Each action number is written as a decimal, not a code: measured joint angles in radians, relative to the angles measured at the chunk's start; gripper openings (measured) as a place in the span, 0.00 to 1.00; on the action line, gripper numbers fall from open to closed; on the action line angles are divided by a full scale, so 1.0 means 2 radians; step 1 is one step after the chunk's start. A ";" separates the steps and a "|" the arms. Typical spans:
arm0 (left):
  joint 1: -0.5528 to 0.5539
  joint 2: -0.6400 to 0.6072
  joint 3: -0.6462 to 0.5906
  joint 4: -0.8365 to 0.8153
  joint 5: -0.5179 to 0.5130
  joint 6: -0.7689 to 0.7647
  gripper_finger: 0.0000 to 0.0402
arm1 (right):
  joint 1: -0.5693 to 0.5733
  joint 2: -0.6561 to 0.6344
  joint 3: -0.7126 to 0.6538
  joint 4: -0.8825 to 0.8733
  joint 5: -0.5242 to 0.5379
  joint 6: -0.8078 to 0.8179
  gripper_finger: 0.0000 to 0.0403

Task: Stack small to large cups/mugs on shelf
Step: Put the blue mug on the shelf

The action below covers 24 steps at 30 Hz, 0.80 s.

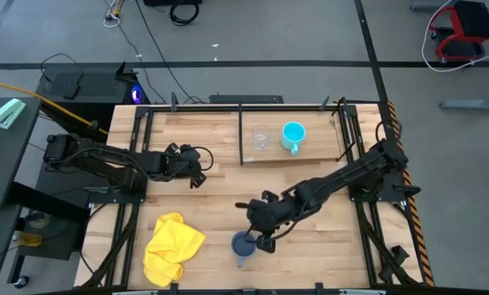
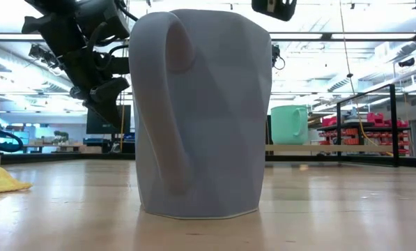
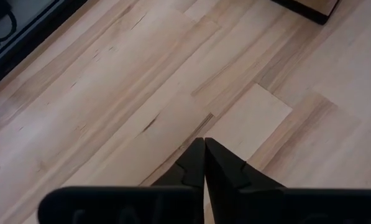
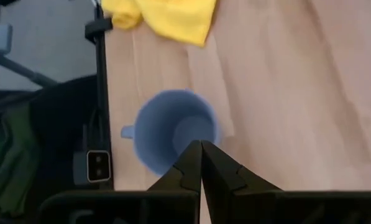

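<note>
The dark grey-blue mug [image 1: 243, 244] stands upright on its base on the tabletop near the front edge. It fills the low view [image 2: 201, 111], its handle [image 2: 176, 104] toward the near edge. My right gripper [image 1: 259, 238] is shut, and its tips [image 4: 201, 146] are over the mug's rim [image 4: 173, 134]. The clear glass cup [image 1: 260, 138] and the cyan mug [image 1: 292, 136] stand side by side on the shelf board [image 1: 318, 152] at the back. My left gripper [image 1: 198, 166] is shut and empty above bare wood [image 3: 201, 143] at centre left. My right gripper's shut fingertips [image 4: 194, 152] point down over the side of the grey-blue mug's rim [image 4: 191, 144] that is opposite its handle. They do not touch it. The mug stands upright on the table.
A crumpled yellow cloth [image 1: 172, 246] lies at the front left, beside the mug. Thin black uprights [image 1: 241, 131] frame the shelf, and black rails [image 1: 133, 139] run along the table's sides. The shelf board has free room to the right of the cyan mug.
</note>
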 joint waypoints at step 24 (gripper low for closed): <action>0.000 0.000 0.000 -0.002 0.000 0.000 0.06 | -0.019 0.075 0.011 -0.007 -0.027 -0.035 0.29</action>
